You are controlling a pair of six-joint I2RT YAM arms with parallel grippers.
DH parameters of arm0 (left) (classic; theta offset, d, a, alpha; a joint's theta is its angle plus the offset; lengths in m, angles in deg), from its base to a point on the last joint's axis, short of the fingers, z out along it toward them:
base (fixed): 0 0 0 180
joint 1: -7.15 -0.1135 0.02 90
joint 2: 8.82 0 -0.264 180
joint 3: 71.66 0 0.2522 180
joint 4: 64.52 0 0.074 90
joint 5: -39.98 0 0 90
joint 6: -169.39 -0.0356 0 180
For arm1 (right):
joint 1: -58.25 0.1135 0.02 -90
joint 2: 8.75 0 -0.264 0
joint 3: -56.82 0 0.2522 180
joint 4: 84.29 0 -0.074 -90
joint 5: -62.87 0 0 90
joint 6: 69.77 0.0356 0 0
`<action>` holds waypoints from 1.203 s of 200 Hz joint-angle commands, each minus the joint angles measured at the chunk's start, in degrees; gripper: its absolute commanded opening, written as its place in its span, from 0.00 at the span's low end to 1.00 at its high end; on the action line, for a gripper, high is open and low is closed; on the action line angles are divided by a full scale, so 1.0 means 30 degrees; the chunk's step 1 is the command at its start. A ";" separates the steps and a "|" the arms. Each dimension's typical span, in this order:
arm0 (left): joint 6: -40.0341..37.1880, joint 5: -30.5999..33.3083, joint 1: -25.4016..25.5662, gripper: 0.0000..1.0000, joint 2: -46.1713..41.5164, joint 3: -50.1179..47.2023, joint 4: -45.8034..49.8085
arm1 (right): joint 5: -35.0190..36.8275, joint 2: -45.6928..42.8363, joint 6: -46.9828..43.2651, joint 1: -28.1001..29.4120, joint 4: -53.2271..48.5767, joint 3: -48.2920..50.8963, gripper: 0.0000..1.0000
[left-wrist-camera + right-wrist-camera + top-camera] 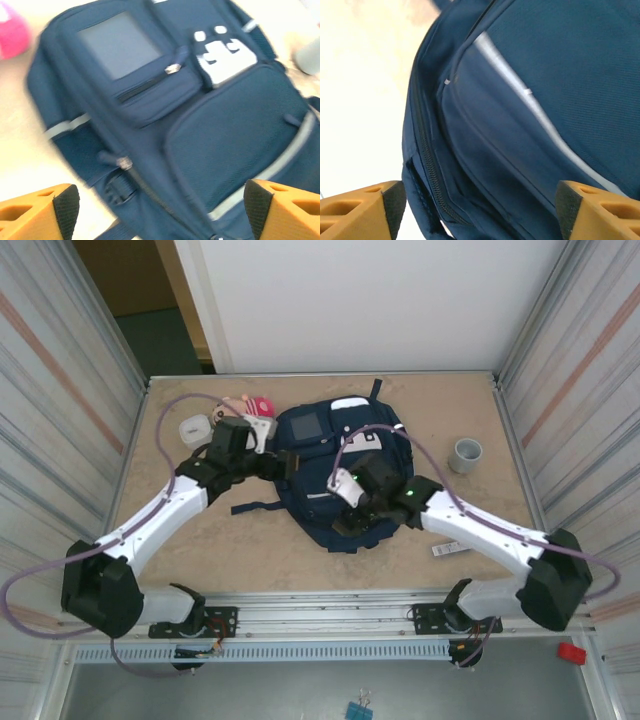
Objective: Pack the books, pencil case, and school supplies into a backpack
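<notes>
Backpack lies flat mid-surface, with bare room near but hardly any far. Left gripper is at its left edge, jaws wide, holding nothing. Right gripper is at its near edge, the same. Grey cup stands well apart, right.

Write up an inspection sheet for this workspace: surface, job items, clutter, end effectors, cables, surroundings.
Surface: beige tabletop, no spills seen.
Job's things: navy backpack lying front up mid-table; slim white-and-black bar on the table beside the right arm.
Clutter: grey cup right of the backpack; white rounded box and pink item at the far left.
End effectors: left end effector open over the backpack's front pockets; right end effector open over its zipped edge; neither holds anything.
Cables: purple cables loop along both arms.
Surroundings: corrugated metal side walls, white back panel.
</notes>
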 commanded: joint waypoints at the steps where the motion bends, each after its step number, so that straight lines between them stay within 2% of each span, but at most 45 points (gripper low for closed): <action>1: 0.1292 0.0491 -0.0514 0.87 -0.1092 -0.1276 0.0865 | 0.2129 0.1070 -0.3561 0.0136 0.1573 0.0382 0.80; 42: 0.1376 0.0884 -0.0695 0.87 -0.1675 -0.2576 0.0552 | 0.3293 0.3554 -0.5403 0.0068 0.6281 0.0705 0.81; 58: 0.0857 0.0975 -0.0680 0.87 -0.1552 -0.3132 0.0066 | 0.3309 0.4431 -0.6049 -0.0004 0.7610 0.0770 0.78; 71: 0.0058 0.0924 -0.0706 0.87 -0.1417 -0.3652 -0.0741 | 0.3435 0.4951 -0.6421 -0.0083 0.8318 0.0720 0.67; 112: -0.3418 0.0193 -0.0757 0.86 -0.0425 -0.4187 -0.2872 | 0.2998 0.3650 -0.7693 -0.0368 0.7341 -0.0193 0.09; 123: -0.4643 -0.0188 -0.0735 0.86 -0.0063 -0.3904 -0.2904 | 0.2206 0.2765 -0.7856 -0.0536 0.6431 -0.0610 0.00; 149: -0.8464 -0.1706 -0.0869 0.87 0.0954 -0.2877 -0.2113 | 0.0225 0.0833 -0.8427 -0.1047 0.4555 -0.1552 0.00; 184: -1.4722 -0.3736 -0.1099 0.87 0.2752 -0.1305 -0.0646 | -0.0972 -0.0301 -0.9394 -0.1554 0.2629 -0.2472 0.00; 205: -1.7057 -0.4910 -0.1582 0.90 0.4341 0.0265 0.0300 | -0.1436 -0.0317 -0.9380 -0.1845 0.2651 -0.2670 0.00; 240: -1.9767 -0.6505 -0.2401 0.89 0.6909 0.2585 0.1965 | -0.1527 -0.0068 -0.9390 -0.1940 0.2592 -0.2877 0.00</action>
